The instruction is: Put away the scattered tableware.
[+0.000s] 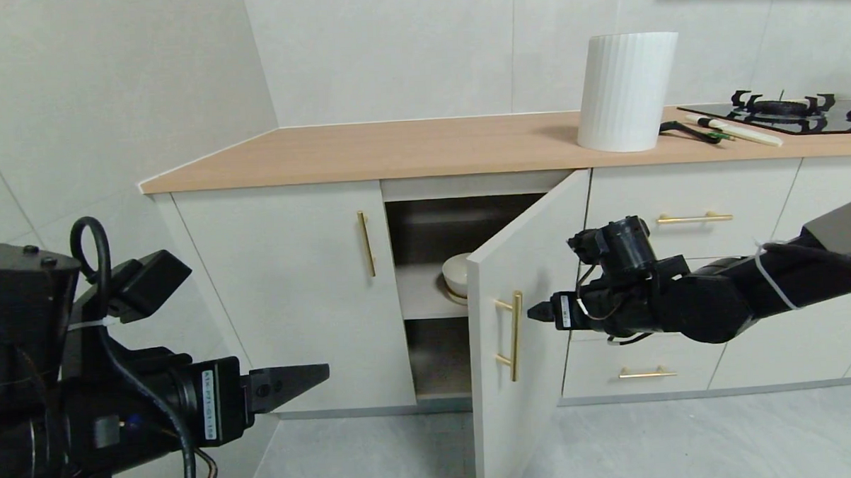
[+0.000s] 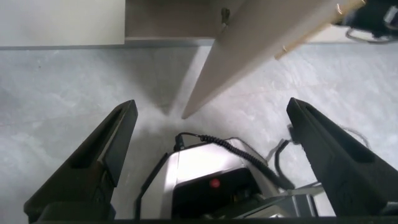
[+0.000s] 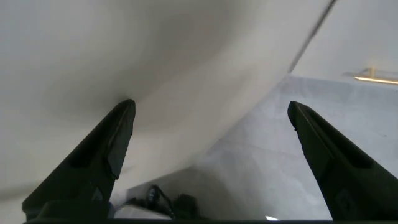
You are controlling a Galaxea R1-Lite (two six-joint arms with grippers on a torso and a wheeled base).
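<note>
Low in the frame's lower left, the left gripper (image 1: 299,380) hangs spread wide, as its wrist view confirms. Centre right, the right gripper (image 1: 541,311), likewise spread apart, sits just beside the swung-out door's (image 1: 521,250) handle (image 1: 515,335), perhaps touching. The head view adds a bowl (image 1: 458,273) on the cupboard shelf (image 1: 420,296), beyond and left of that gripper.

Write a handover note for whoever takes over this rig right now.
Left gripper: open, empty, low in front of the cabinet.
Right gripper: open, empty, facing the open door near its handle.
Done: a bowl stands on the shelf inside.
Left: utensils lie on the counter by the white container; probably stow them, then shut the door.
</note>
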